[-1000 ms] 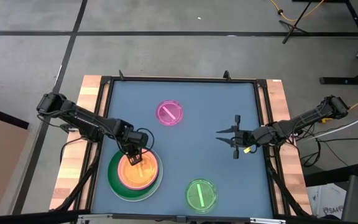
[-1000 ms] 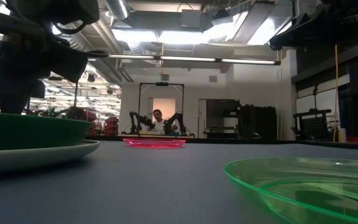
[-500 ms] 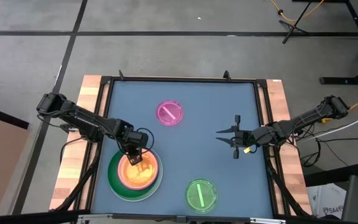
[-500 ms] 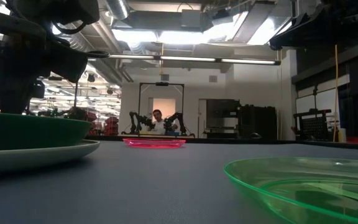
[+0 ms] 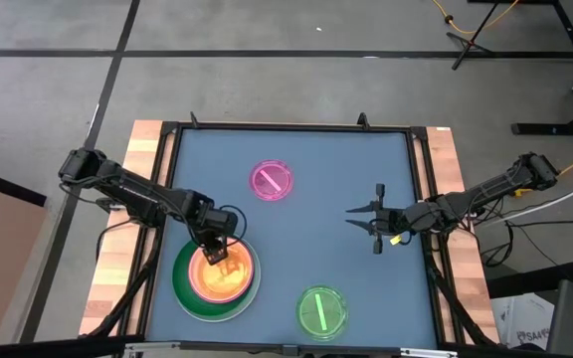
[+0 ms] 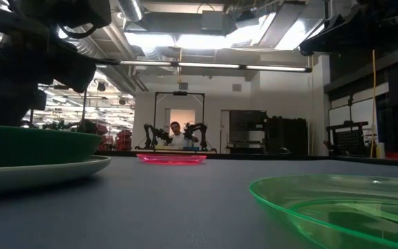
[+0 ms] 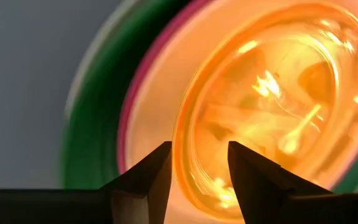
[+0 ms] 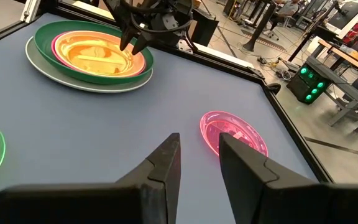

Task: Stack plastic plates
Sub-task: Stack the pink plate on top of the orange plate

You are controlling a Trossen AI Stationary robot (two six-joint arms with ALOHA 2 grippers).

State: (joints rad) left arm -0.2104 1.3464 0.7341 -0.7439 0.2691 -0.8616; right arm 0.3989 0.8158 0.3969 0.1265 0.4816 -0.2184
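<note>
At the table's near left stands a stack: a pale plate (image 5: 254, 291) at the bottom, a dark green plate (image 5: 181, 286), a magenta plate (image 7: 127, 106), a cream plate (image 7: 157, 87) and a small orange plate (image 5: 222, 278) on top. My left gripper (image 7: 199, 149) points down over the stack's far side, open, one finger on either side of the orange plate's rim (image 7: 188, 140). A small pink plate (image 5: 272, 180) lies flat toward the far middle, a small green plate (image 5: 321, 311) near the front edge. My right gripper (image 5: 349, 217) hovers open at the right.
The blue-grey tabletop is bordered by a black frame (image 5: 286, 127) with wooden strips outside it. Bare table lies between the stack, the pink plate (image 8: 234, 134) and the green plate (image 6: 337, 200). The low view looks into a room with other robot rigs far behind.
My left gripper has opened above the stack's far side while staying in place, and the orange plate rests in the stack. My right arm has kept still.
</note>
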